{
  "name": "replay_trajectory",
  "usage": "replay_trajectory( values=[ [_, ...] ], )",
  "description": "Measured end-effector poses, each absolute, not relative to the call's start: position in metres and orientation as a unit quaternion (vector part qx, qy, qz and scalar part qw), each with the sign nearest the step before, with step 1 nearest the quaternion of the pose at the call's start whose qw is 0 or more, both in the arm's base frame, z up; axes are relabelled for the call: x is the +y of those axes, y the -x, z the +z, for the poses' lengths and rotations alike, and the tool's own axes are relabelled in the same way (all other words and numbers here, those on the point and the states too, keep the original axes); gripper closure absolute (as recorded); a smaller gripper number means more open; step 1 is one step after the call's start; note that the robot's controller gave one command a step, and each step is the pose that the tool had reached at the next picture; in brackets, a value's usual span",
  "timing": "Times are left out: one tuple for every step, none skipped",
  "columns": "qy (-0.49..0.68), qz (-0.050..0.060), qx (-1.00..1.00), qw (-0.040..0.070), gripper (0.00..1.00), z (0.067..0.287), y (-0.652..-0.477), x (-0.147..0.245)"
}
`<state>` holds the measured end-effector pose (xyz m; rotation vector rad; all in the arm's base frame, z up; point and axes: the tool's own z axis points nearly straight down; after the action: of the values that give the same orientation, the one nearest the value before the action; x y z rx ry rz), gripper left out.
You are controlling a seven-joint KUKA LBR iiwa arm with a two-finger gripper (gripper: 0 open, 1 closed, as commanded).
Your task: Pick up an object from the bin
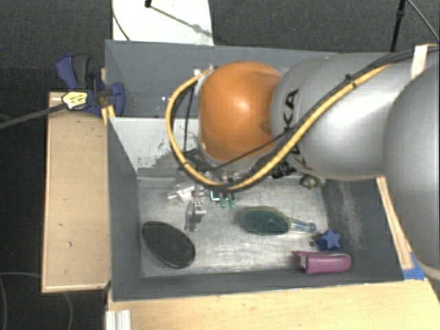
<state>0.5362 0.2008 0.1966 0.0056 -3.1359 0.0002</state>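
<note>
My gripper [194, 214] hangs low under the orange cover, over the bin floor left of centre. A black oval pad [168, 245] lies flat just below and to its left, near the front left corner. To the gripper's right lies a dark green oval brush [263, 221] with a clear handle pointing right. Gripper and brush are a short gap apart.
A small blue star-shaped piece [328, 239] sits beyond the brush handle's end. A purple oblong case [323, 261] lies against the front wall at the right. The big arm and its cables cover the back and right of the bin.
</note>
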Motion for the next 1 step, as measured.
replay_trajectory(
  values=[
    [-0.031, 0.000, -1.000, -0.001, 0.00, 0.0676, -0.5545, 0.1911]
  ],
)
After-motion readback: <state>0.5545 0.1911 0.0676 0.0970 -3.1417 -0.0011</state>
